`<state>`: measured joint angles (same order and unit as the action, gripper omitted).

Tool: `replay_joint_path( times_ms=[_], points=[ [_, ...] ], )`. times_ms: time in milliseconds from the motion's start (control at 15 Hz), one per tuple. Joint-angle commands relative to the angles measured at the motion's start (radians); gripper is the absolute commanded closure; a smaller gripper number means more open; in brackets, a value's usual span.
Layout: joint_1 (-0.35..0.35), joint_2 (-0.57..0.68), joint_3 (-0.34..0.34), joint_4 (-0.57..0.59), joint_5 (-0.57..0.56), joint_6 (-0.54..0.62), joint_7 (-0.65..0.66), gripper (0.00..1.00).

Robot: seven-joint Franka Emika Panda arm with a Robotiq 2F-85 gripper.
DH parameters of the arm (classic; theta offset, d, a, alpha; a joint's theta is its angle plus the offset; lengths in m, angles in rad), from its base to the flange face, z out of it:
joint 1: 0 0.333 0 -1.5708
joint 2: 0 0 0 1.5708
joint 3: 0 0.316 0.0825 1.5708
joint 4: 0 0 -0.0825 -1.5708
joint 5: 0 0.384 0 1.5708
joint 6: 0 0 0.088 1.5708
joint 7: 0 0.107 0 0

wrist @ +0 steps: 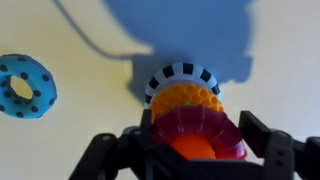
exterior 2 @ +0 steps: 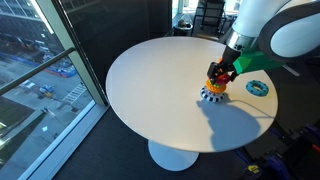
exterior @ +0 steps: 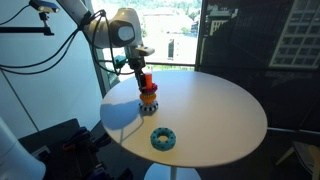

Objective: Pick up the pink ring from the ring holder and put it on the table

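Observation:
The ring holder (exterior: 148, 97) stands on the table (exterior: 220, 110) nearer its middle than its rim, and it also shows in the other exterior view (exterior 2: 214, 92). My gripper (exterior: 141, 72) is right over its top. In the wrist view the fingers (wrist: 198, 135) sit on either side of the pink ring (wrist: 215, 122) and press its edges. The ring is tilted at the top of the stack, with the orange-red peg (wrist: 190, 148) showing through its hole. An orange ring (wrist: 185, 98) and a striped base (wrist: 180, 74) lie below it.
A teal-blue ring (exterior: 163, 138) lies flat on the table apart from the holder, and it also shows in the other exterior view (exterior 2: 258, 88) and in the wrist view (wrist: 25, 85). Windows and a railing stand beyond the table's edge.

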<state>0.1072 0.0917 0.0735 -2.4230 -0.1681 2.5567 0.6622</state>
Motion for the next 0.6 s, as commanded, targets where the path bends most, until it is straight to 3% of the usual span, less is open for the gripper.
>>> replay_joint_path(
  times_ms=[0,533],
  points=[
    [0.011,-0.040,-0.008,-0.003,-0.007,-0.016,0.017,0.38],
    [0.003,-0.118,0.006,-0.007,0.005,-0.053,0.011,0.38]
  ],
)
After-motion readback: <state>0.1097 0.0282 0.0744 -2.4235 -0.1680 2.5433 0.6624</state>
